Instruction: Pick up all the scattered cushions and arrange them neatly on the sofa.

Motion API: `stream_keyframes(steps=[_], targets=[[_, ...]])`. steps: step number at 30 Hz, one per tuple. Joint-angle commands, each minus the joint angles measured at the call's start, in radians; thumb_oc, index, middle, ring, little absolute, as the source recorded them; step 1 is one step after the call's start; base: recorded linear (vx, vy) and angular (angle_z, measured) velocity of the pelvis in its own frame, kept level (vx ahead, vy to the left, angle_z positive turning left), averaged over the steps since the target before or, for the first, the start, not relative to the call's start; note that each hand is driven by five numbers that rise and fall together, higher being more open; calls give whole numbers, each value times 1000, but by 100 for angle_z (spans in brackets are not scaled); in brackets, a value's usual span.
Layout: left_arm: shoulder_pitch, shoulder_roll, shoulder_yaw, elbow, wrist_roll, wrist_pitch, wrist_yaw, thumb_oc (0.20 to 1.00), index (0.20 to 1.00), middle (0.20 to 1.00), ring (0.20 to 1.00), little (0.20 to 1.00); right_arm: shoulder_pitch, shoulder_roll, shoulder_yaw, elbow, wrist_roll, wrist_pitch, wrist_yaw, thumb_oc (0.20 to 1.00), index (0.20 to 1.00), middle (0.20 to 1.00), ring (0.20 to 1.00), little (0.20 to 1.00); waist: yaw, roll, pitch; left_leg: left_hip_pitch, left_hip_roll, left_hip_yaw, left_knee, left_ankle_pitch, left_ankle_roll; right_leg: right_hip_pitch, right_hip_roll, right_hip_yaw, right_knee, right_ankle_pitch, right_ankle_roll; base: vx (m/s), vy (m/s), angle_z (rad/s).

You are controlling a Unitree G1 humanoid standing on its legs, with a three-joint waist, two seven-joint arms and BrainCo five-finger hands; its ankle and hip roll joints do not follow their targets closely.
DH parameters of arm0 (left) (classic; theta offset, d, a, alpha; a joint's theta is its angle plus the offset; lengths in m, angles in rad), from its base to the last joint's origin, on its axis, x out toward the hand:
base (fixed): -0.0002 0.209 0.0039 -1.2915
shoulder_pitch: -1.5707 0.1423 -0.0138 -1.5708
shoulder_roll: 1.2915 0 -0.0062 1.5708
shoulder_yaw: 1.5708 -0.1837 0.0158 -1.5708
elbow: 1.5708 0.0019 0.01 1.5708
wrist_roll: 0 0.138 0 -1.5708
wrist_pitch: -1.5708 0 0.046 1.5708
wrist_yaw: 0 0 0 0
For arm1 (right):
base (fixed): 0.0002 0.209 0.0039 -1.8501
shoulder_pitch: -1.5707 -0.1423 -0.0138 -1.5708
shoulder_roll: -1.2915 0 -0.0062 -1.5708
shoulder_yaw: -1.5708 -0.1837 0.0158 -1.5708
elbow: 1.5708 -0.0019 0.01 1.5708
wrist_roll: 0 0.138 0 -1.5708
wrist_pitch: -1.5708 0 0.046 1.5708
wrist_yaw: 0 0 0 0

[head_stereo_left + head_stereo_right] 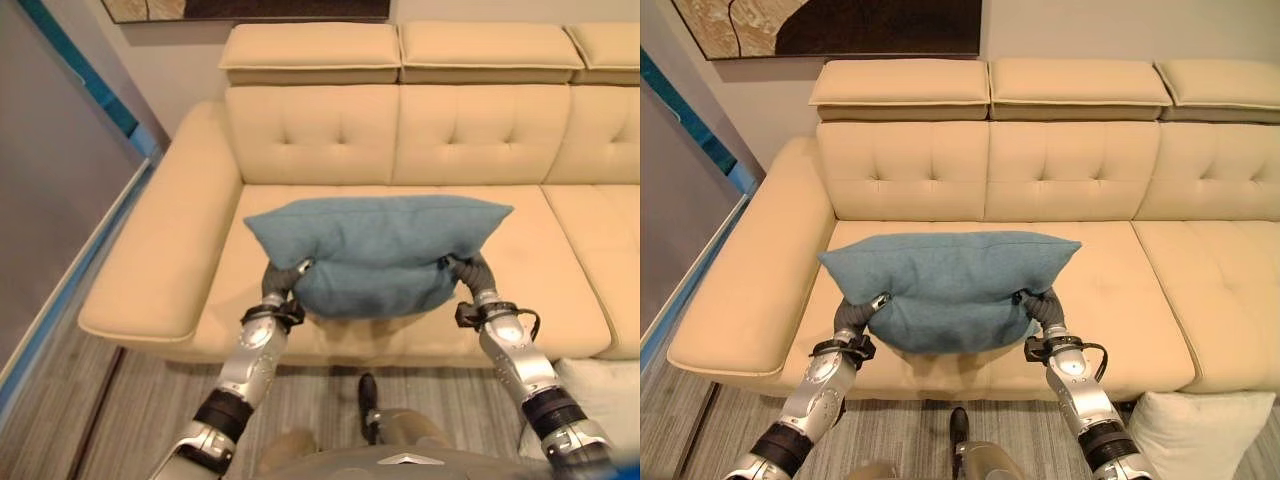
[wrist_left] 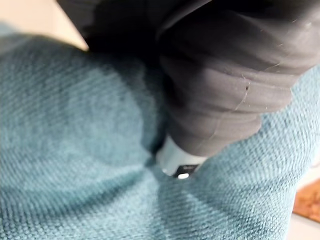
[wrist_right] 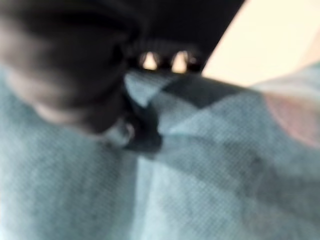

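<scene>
Beige sofa (image 1: 1120, 270), grey floor (image 1: 130, 400)

The cushion (image 1: 950, 285) is showing a plain teal-blue weave. The sofa (image 1: 1070, 170) is wearing cream-beige all over (button-tufted on its backrest). A white cushion (image 1: 1195, 430) is lying on grey striped floor (image 1: 890, 435), and the wall picture (image 1: 830, 27) is mixing brown and tan.

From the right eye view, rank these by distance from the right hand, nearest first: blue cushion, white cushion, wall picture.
1. Blue cushion: against the right hand, held between both hands over the sofa seat.
2. White cushion: on the floor, lower right, off the sofa.
3. Picture: on the wall above the sofa back, upper left.
</scene>
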Motion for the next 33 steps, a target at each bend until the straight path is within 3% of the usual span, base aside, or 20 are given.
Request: stream_keyframes(steps=[1, 2, 3, 6, 9, 12, 13, 16, 19, 23, 27, 29, 33], targets=[[-110, -20, -61, -118, 30, -60, -85, 200, 200, 200, 200, 200, -73, 36, 33, -113, 16, -86, 25, 200, 200, 200, 200, 200, 2, -27, -12, 115, 26, 55, -352, 175, 61, 85, -38, 44, -56, 25, 129, 161, 4, -13], [-114, -18, -67, -114, 38, -60, -83, 200, 200, 200, 200, 200, -76, 34, 33, -108, 15, -88, 24, 200, 200, 200, 200, 200, 7, -29, -11, 119, 33, 61, -413, 161, 64, 99, -37, 53, -64, 20, 132, 302, 66, -20], [-116, -19, -67, -113, 50, -60, -78, 200, 200, 200, 200, 200, -71, 37, 31, -100, 8, -90, 17, 200, 200, 200, 200, 200, 16, -15, -14, 93, 58, 66, -564, 219, 59, 127, -25, 63, -84, 5, 137, 226, 73, -24], [-104, -22, -60, -116, 49, -58, -83, 200, 200, 200, 200, 200, -54, 33, 21, -100, 1, -86, 17, 200, 200, 200, 200, 200, 23, -7, -9, 90, 69, 82, -609, 261, 47, 159, -27, 70, -86, -11, 137, 150, 102, -31], [-89, -23, -58, -120, 41, -56, -96, 200, 200, 200, 200, 200, -48, 44, 19, -100, -17, -79, 23, 200, 200, 200, 200, 200, 19, 2, -27, 155, 67, 89, -665, 242, 53, 170, -39, 65, -91, -21, 151, 157, 197, -2], [-83, -16, -55, -130, 40, -54, -93, 200, 200, 200, 200, 200, -57, 51, 22, -94, -20, -76, 23, 200, 200, 200, 200, 200, 26, 0, -30, 172, 56, 85, -654, 227, 65, 172, -55, 84, -78, -22, 165, 58, 191, -20], [-85, 1, -40, -150, 43, -54, -83, 200, 200, 200, 200, 200, -79, 66, 27, -89, -19, -74, 24, 200, 200, 200, 200, 200, 43, -5, -22, 177, 46, 113, -625, 189, 93, 153, -84, 103, -21, -26, 193, 2, 230, 6], [-89, 20, -17, -156, 46, -62, -69, 200, 200, 200, 200, 200, -112, 87, 43, -66, -15, -75, 25, 200, 200, 200, 200, 200, 74, -9, -5, 176, 40, 146, -588, 154, 112, 115, -106, 115, 36, -14, 221, -38, 209, -4], [-88, 34, -6, -156, 40, -67, -65, 200, 200, 200, 200, 200, -118, 90, 47, -60, -15, -73, 28, 200, 200, 200, 200, 200, 79, -14, -1, 179, 37, 145, -582, 145, 120, 101, -112, 133, 56, 1, 231, -16, 91, -59], [-99, 41, 8, -157, 51, -73, -48, 200, 200, 200, 200, 200, -130, 94, 47, -46, -19, -69, 31, 200, 200, 200, 200, 200, 83, -9, -5, 184, 42, 138, -591, 137, 119, 64, -144, 104, 13, 52, 240, 25, 3, -8], [-113, 44, 10, -146, 56, -76, -47, 200, 200, 200, 200, 200, -139, 81, 45, -45, -23, -70, 31, 200, 200, 200, 200, 200, 55, -12, 3, 198, 32, 111, -597, 129, 112, 29, -134, 158, -32, 68, 244, 49, -10, -10], [-107, 39, 17, -137, 65, -76, -45, 200, 200, 200, 200, 200, -139, 81, 45, -43, -26, -71, 31, 200, 200, 200, 200, 200, 61, -18, 2, 212, 31, 112, -602, 122, 109, 53, -154, 129, -64, 77, 244, 88, -46, 32], [-73, 20, 30, -138, 49, -68, -54, 200, 200, 200, 200, 200, -121, 65, 40, -57, -37, -60, 42, 200, 200, 200, 200, 200, 58, -14, -22, 247, 38, 103, -650, 134, 103, 91, -153, 109, -87, 70, 239, 147, -47, 24]])
